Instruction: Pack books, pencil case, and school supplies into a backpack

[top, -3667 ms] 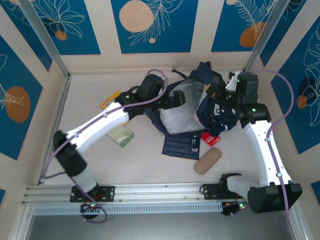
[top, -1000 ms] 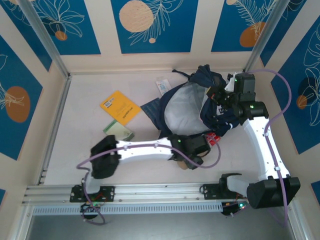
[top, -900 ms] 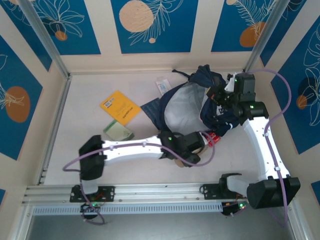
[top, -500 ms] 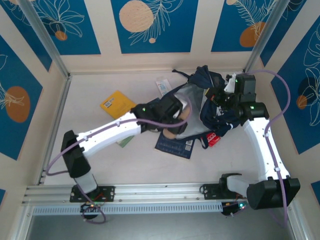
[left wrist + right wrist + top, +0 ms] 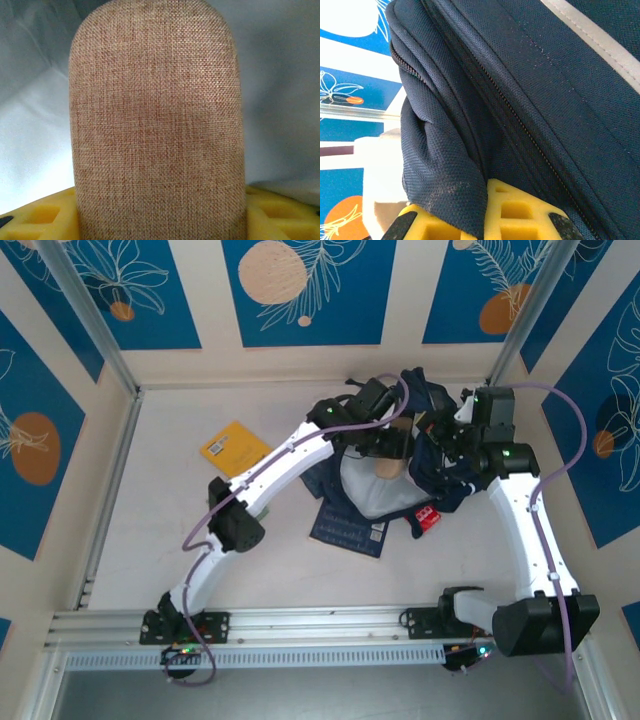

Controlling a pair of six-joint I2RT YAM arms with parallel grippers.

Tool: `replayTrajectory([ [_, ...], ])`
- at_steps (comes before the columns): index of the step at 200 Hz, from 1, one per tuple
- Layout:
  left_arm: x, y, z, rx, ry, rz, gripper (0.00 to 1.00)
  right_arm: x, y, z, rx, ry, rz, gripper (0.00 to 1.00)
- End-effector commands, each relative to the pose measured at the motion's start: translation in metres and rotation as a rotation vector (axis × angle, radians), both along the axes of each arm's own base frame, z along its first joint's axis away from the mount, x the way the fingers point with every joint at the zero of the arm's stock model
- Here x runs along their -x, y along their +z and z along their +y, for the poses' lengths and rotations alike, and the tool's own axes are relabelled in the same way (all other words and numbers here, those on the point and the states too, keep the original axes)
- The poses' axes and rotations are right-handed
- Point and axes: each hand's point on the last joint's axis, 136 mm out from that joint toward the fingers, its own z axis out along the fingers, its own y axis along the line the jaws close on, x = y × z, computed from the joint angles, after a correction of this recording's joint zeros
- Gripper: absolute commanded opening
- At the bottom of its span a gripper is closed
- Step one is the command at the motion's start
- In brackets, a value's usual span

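Top external view: the left gripper [image 5: 388, 450] reaches over the open mouth of the backpack [image 5: 440, 400], its fingers partly closed around a tan pencil case [image 5: 388, 467] that hangs above the grey lining. The right gripper [image 5: 446, 444] is clamped on the navy fabric at the backpack's right side, holding that edge up. A yellow-orange book [image 5: 235, 448] lies on the table [image 5: 150, 470] well to the left of the backpack. A dark navy book [image 5: 348, 527] lies just in front of the backpack's opening, and a red packet [image 5: 428, 517] sits near its lower right edge.

Left wrist view: the pencil case [image 5: 157, 125], coarse brown weave, stands upright between the yellow fingers [image 5: 35, 220] of the left gripper [image 5: 160, 217], pressed on both sides. Pale grey backpack lining [image 5: 280, 100] lies behind it.

Right wrist view: the right gripper [image 5: 485, 217] is closed almost fully, its yellow fingers [image 5: 512, 207] pinching a fold of the backpack [image 5: 545, 100], with a zip line and a white stripe running across the cloth above.
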Motion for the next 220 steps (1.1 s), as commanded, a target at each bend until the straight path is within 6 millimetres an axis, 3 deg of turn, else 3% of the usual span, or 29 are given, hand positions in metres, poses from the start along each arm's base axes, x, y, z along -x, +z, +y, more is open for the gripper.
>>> replayTrajectory([
  [1, -0.02, -0.016, -0.018, 0.092, 0.057, 0.051, 0.6, 0.012, 0.076, 0.042, -0.159, 0.168, -0.207, 0.0],
  [27, -0.027, -0.005, -0.02, 0.128, 0.06, 0.019, 0.62, 0.012, 0.076, 0.044, -0.169, 0.175, -0.209, 0.0],
  [77, -0.039, -0.011, -0.003, 0.114, 0.078, 0.009, 0.63, 0.017, 0.087, 0.045, -0.144, 0.2, -0.243, 0.0],
  [110, -0.037, -0.011, -0.018, 0.165, 0.026, 0.025, 0.67, 0.019, 0.098, 0.05, -0.168, 0.23, -0.256, 0.0],
  [126, -0.032, -0.016, -0.034, 0.213, -0.014, 0.07, 0.76, 0.019, 0.097, 0.052, -0.179, 0.232, -0.252, 0.0],
  [141, -0.027, -0.017, -0.045, 0.239, -0.05, 0.094, 1.0, 0.018, 0.095, 0.052, -0.183, 0.232, -0.247, 0.0],
  [189, -0.019, 0.0, -0.048, 0.26, -0.098, 0.056, 1.0, 0.016, 0.09, 0.05, -0.16, 0.219, -0.241, 0.0],
  [220, -0.013, 0.02, -0.025, 0.184, -0.122, -0.036, 1.0, 0.011, 0.079, 0.037, -0.081, 0.172, -0.229, 0.0],
])
